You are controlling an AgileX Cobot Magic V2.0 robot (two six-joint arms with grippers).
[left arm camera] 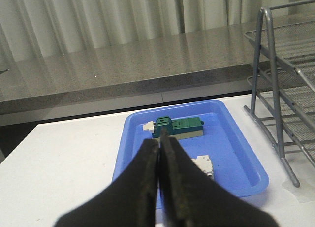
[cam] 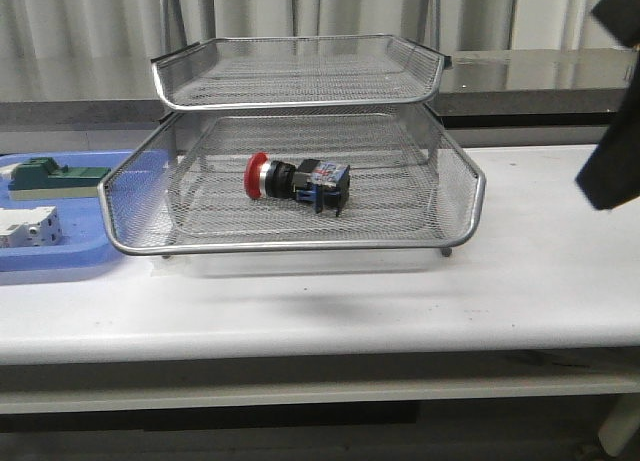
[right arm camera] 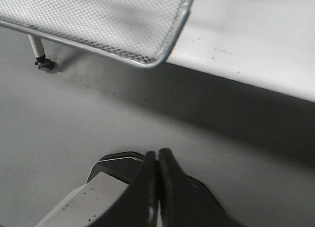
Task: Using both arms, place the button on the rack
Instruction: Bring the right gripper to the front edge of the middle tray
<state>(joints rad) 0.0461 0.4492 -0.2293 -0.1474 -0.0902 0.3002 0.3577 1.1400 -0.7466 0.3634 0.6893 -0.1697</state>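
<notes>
Front view: red-capped black push-button (cam: 297, 184) lying in silver wire-mesh rack (cam: 470, 196); both jaws closed, empty; button risking rolling if the pulled-out tray is jolted.

Left gripper (left arm camera: 159, 144): two matte black fingers, broad at the base, tapering to narrow tips, surface slightly grainy. Right gripper (right arm camera: 157, 155): same black tapered fingers. Right arm (cam: 614, 161) shows only as a black angular mass at frame edge.
</notes>
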